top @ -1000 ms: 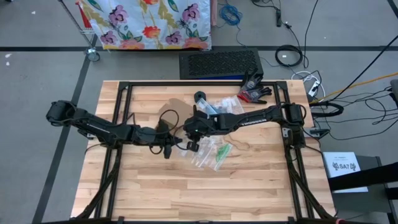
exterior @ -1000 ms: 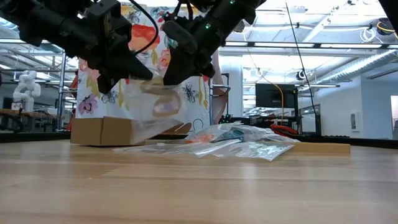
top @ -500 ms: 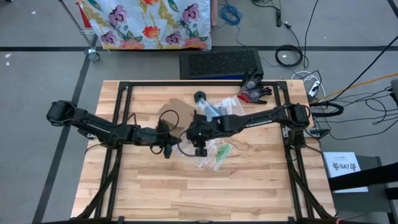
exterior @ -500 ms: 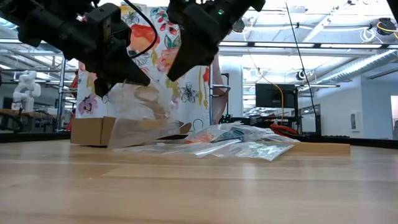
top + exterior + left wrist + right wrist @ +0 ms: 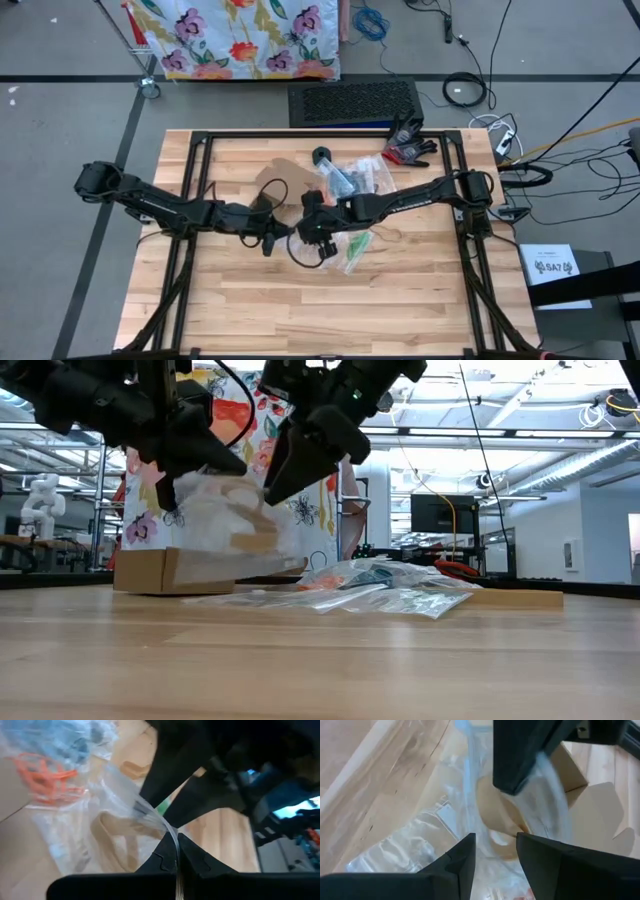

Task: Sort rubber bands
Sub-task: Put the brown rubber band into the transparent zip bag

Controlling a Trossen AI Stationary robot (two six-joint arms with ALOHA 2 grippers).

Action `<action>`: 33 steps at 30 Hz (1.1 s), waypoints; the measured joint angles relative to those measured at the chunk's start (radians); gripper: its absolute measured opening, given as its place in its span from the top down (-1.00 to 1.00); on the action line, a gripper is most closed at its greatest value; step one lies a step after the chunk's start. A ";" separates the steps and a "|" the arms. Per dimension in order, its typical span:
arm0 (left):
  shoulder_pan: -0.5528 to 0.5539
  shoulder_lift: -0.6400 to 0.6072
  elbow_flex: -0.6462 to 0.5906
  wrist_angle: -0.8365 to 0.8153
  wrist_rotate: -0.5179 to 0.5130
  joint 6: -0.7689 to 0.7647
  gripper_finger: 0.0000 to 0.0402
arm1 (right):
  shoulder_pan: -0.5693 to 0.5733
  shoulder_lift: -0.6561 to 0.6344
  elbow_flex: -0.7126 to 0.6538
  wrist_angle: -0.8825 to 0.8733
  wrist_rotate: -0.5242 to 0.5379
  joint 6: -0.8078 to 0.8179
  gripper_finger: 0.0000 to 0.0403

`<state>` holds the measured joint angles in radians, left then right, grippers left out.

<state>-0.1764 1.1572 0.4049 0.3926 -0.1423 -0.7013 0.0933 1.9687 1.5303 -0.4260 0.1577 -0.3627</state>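
Here the left gripper [image 5: 176,851] is pinched tight on the top edge of a clear plastic bag [image 5: 225,530], holding it up above the wooden table [image 5: 300,310] near the table's middle. In the left wrist view the thin film runs straight between the two closed fingers [image 5: 159,859], and wide tan rubber bands [image 5: 116,832] lie inside the hanging bag. The low view shows the same bag as a pale, crumpled shape dangling from the left gripper [image 5: 190,455], with its lower end touching or nearly touching the tabletop in front of a brown cardboard box [image 5: 160,570].

The right gripper [image 5: 495,852] sits just beside the left one, its fingers spread apart with a gap between them and nothing clamped. It points at the held bag, and through the gap the right wrist view shows the bag's film and the tan bands behind it. In the high view the right gripper [image 5: 318,232] is over the near edge of a pile of clear bags [image 5: 352,180] that lies in the middle of the table.

That pile holds the other rubber bands in sight: orange rubber bands [image 5: 42,777] show through one bag in the left wrist view, and a green patch [image 5: 357,245] shows in a bag beside the right gripper. A pair of red and black gloves [image 5: 408,148] lies at the far edge of the table.
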 joint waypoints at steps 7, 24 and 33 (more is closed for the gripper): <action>0.000 0.000 0.003 0.049 0.018 0.003 1.00 | 0.004 0.013 0.000 -0.031 -0.003 -0.018 0.42; 0.055 0.000 0.005 -0.038 -0.144 0.067 1.00 | -0.022 -0.054 0.000 -0.002 -0.302 0.100 1.00; 0.072 -0.003 0.017 0.038 -0.034 0.118 1.00 | -0.037 -0.067 0.001 -0.020 -0.215 0.182 1.00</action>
<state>-0.1044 1.1542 0.4223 0.4308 -0.1761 -0.5832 0.0562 1.9017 1.5310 -0.4465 -0.0572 -0.1811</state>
